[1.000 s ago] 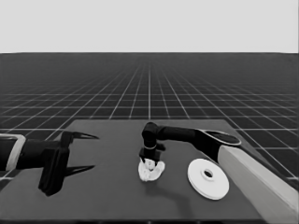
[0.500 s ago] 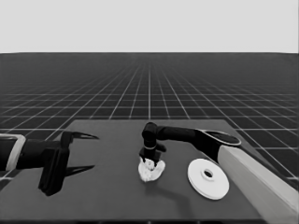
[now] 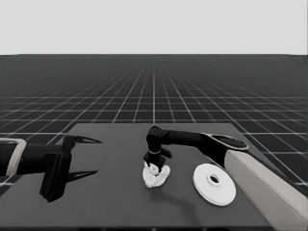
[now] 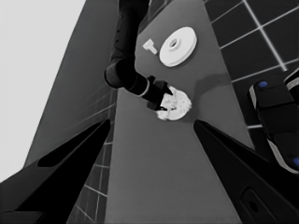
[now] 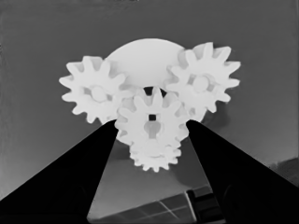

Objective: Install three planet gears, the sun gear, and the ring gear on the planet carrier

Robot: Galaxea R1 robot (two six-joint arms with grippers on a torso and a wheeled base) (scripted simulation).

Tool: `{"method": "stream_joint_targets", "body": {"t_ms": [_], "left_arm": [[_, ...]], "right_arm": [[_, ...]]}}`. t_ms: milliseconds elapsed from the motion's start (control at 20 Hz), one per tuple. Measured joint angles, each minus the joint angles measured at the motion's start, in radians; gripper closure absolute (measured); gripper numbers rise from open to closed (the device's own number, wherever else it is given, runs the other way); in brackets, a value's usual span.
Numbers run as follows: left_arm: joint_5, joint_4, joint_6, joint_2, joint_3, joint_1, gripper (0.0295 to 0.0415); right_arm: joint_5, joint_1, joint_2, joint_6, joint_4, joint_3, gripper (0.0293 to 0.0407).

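Observation:
The smaller round part (image 3: 155,179) lies mid-table with small toothed gears on it. In the right wrist view two gears (image 5: 96,93) (image 5: 203,81) sit at either side of the smaller round part (image 5: 145,56), and a third gear (image 5: 154,158) sits nearest the camera. My right gripper (image 3: 155,164) (image 5: 152,123) stands right over the cluster, shut on a fourth small gear (image 5: 152,114) above the part's central hole. The larger round part (image 3: 214,184) (image 4: 177,45) lies flat to the right of it. My left gripper (image 3: 98,156) (image 4: 149,154) waits open over the table's left end.
A thin white piece (image 4: 149,45) lies beside the larger round part, on its far side. The right arm's pale grey forearm (image 3: 269,187) fills the lower right corner of the head view. Dark machinery with blue lights (image 4: 275,112) shows past the table's edge.

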Motion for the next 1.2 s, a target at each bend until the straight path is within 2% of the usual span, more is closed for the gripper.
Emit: {"method": "stream_joint_targets", "body": {"t_ms": [1200], "left_arm": [[0.000,0.000,0.000,0.000,0.000,0.000,0.0326]], "right_arm": [[0.000,0.000,0.000,0.251,0.000,0.000,0.0390]]}}
